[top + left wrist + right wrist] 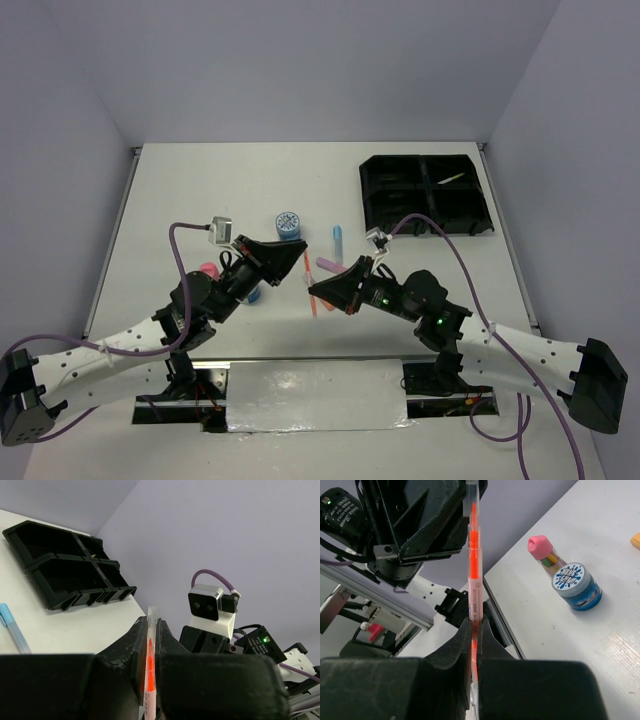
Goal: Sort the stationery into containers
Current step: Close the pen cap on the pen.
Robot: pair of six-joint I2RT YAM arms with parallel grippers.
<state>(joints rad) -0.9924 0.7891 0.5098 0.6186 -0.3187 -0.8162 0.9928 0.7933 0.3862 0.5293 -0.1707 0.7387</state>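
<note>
The orange highlighter (pixel 310 285) is held clear of the surface (pixel 200 190) by both hands at once. The left hand (pixel 301 263) is closed on its far end and the right hand (pixel 316 293) is clamped about its middle, the two sets of fingertips brought almost nose to nose. In the right wrist view the pen is seen running straight up from the right fingers (pixel 451 650) into the left hand.

The black tray (pixel 366 200) is set well apart at 1 o'clock from the pen, with a pale pen (pixel 450 180) lying in its right half. A light blue pen (pixel 338 240) and a purple pen (pixel 327 265) lie at 1 o'clock too — just beside the hands. One blue tub (pixel 287 224) stands at 11 o'clock. The pink-capped bottle (pixel 540 547) and a second blue tub (pixel 576 582) stand side by side at 9 o'clock — seemingly touching, and partly hidden by the left arm from above.
</note>
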